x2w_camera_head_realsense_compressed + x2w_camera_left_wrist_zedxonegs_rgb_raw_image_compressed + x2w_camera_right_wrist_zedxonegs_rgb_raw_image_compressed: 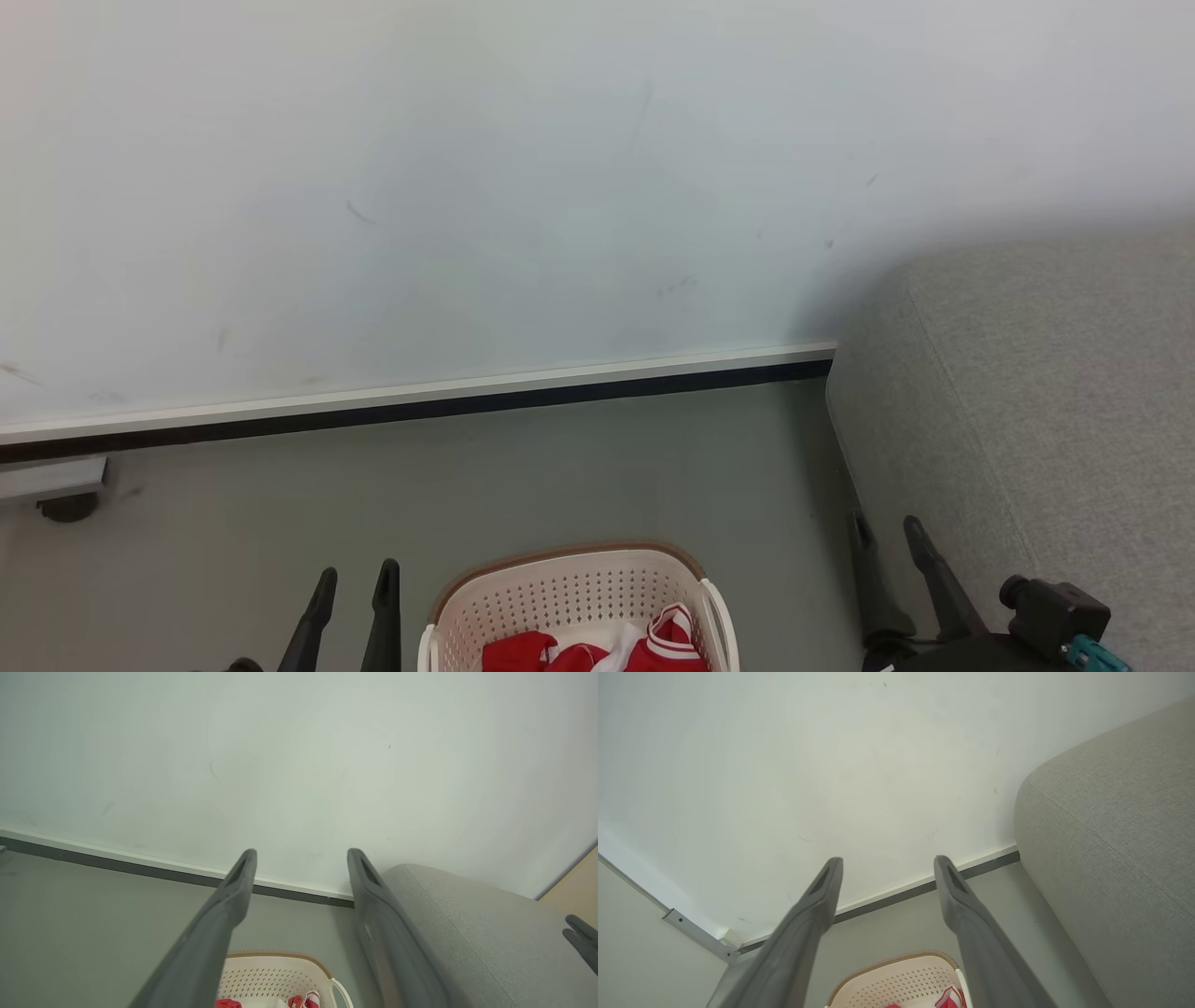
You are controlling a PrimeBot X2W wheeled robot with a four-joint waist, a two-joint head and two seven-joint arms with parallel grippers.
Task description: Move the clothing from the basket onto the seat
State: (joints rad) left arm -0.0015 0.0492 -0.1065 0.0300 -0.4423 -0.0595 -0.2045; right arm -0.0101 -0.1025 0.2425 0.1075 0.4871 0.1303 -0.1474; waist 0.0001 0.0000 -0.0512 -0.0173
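the task seems at its opening step, nothing lifted. the left tool [358, 569] hangs spread and empty left of the basket [560, 597], a cream perforated plastic tub with a brown rim on the grey floor [560, 467]. inside lies the clothing [597, 651], crumpled red fabric with white striped trim. the right tool [885, 521], also spread and empty, sits beside the seat [1055, 392], rounded with coarse grey weave. next, a tool likely must dip in and pinch a fold.

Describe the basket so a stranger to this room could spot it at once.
Start at the light-grey sofa by the white wall. On the grey floor left of it stands the basket. It alone is cream perforated plastic, brown-rimmed, holding red clothing.
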